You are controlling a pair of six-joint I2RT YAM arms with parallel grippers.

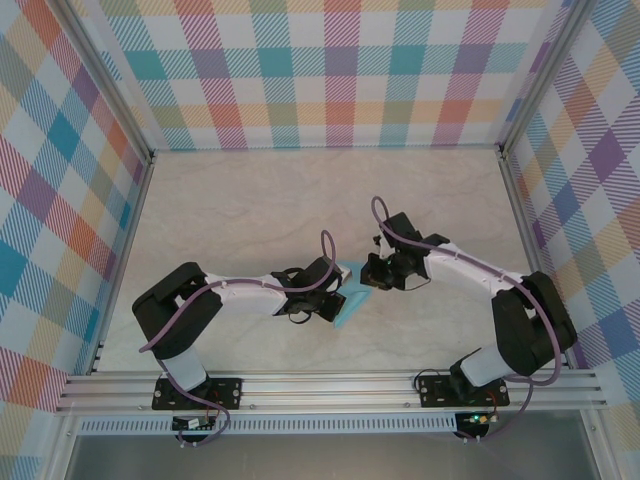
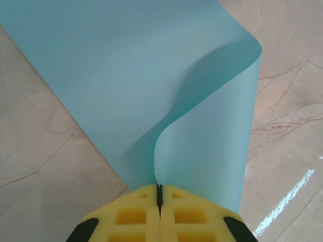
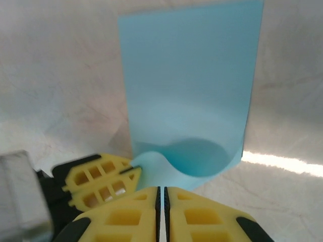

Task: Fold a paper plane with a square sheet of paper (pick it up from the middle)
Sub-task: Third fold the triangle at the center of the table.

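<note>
Looked down on a pale marbled worktop [image 1: 250,200] boxed in by checked walls [image 1: 300,70]. Found both arms bent inward to the middle of the overhead view, with the left tool [image 1: 336,292] and the right tool [image 1: 372,276] near each other. Saw the square sheet of paper [image 1: 352,302] between them as a light-blue sliver slanting toward the lower left.

From the left wrist: found the left tool [image 2: 159,194] pressed together at the bottom centre, pinching the sheet's [image 2: 126,75] near edge. Noted the paper spreading up and left across the frame, its right side rolled over in a soft curl, not creased flat.

From the right wrist: found the right tool [image 3: 161,194] pressed together at the bottom centre, only a hairline slit left between the yellow pads. Saw the sheet [image 3: 192,91] lying mostly flat beyond it, its curled lower edge below the tips. Could not tell whether any paper was caught in that slit. Spotted the left tool [image 3: 108,184] at the lower left, clamped on the sheet's near corner.
</note>
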